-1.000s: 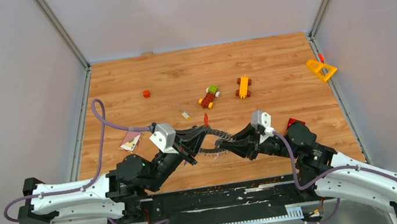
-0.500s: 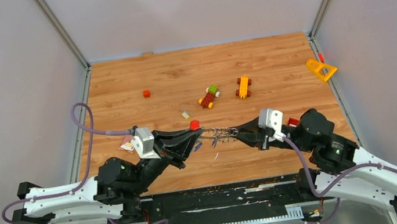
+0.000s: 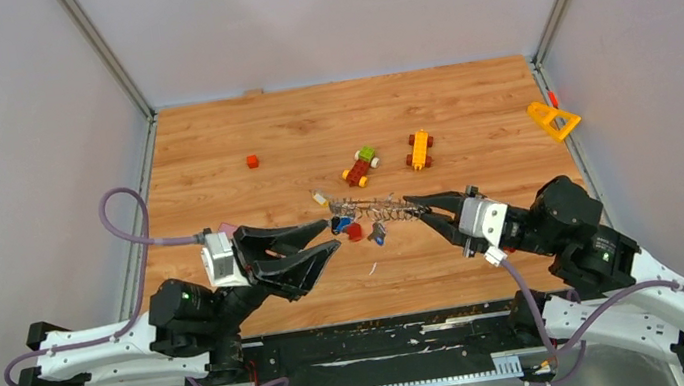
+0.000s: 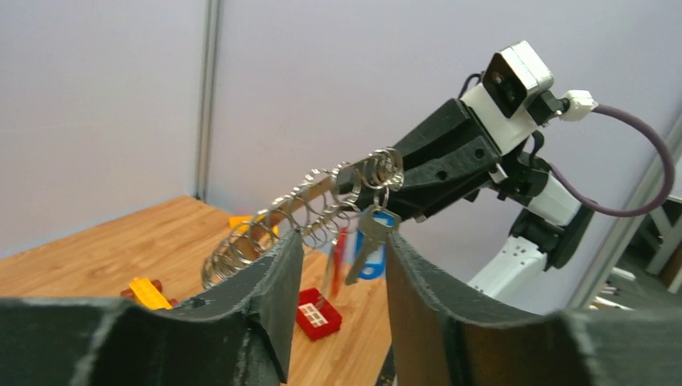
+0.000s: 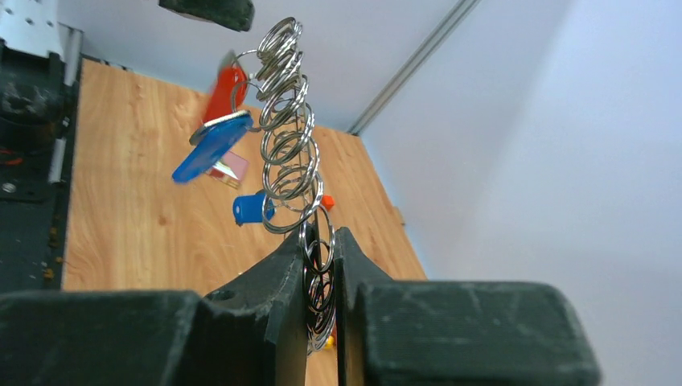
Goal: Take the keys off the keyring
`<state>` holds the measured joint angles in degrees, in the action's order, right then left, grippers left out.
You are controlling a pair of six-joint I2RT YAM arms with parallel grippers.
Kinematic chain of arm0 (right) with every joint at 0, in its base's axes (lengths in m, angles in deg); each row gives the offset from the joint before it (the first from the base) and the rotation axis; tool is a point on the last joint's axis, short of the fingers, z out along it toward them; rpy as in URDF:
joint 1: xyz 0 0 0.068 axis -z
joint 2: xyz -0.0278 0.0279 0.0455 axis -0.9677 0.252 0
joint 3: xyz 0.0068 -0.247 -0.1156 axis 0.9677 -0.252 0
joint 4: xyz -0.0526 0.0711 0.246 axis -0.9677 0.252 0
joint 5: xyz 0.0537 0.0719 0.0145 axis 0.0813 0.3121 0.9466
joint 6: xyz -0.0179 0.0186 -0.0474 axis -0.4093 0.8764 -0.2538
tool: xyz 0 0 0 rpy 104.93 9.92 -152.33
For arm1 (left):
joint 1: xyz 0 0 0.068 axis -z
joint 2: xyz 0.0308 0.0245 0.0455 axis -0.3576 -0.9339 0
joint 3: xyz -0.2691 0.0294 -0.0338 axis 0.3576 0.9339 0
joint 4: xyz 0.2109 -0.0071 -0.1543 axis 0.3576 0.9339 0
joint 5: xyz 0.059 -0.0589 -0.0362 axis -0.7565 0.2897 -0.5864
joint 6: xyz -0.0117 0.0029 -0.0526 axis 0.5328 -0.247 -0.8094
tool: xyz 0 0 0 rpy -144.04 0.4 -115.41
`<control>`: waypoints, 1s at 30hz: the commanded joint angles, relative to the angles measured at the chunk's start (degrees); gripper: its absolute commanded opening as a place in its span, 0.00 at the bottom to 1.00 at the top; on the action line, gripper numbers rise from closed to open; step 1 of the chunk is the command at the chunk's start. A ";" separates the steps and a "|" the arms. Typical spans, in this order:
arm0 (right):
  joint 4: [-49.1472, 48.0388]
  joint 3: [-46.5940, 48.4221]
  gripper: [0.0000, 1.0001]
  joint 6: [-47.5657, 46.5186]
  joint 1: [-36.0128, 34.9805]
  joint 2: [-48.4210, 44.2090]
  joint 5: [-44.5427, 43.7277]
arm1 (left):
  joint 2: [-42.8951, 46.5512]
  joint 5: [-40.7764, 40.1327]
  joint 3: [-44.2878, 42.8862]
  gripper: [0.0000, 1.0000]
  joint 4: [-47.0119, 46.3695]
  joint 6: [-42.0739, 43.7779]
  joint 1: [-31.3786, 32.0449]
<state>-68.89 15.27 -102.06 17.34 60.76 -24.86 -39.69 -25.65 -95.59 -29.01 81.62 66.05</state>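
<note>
Keyring (image 3: pixel 383 209), pinched at one end by your right gripper (image 3: pixel 418 206), stretches left toward your wide-parted, empty left gripper (image 3: pixel 329 234), keys (image 3: pixel 355 230) dangling between.

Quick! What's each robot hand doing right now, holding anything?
Left gripper: open, holding nothing.
Right gripper: closed on the keyring, keys dangling from it.

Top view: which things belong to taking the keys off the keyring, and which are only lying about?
Job in hand: keyring, pinched by the right gripper; keys hanging from it; left gripper, open.
Lying about: red-green toy vehicle; yellow toy vehicle; small red block; yellow triangle.
</note>
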 commanded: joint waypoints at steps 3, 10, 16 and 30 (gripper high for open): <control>6.00 7.54 0.00 -21.48 -0.03 -0.37 0.62 | 0.78 5.60 1.96 0.57 -1.14 -0.21 0.14; 10.18 13.18 0.00 -33.85 -0.03 -1.78 -1.38 | -0.97 10.43 3.53 0.60 -2.76 0.76 0.09; 12.24 16.62 0.00 -35.83 -0.03 -0.60 0.48 | -4.86 14.23 4.98 0.77 -9.96 4.30 0.10; 13.52 16.86 0.00 -35.99 -0.05 -2.00 7.49 | -14.24 18.29 5.97 1.00 -30.62 12.53 0.09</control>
<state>-52.54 30.04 -136.40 17.34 60.00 -21.54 -53.61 -8.23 -89.36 -50.67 91.32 66.05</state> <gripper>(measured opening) 0.137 0.998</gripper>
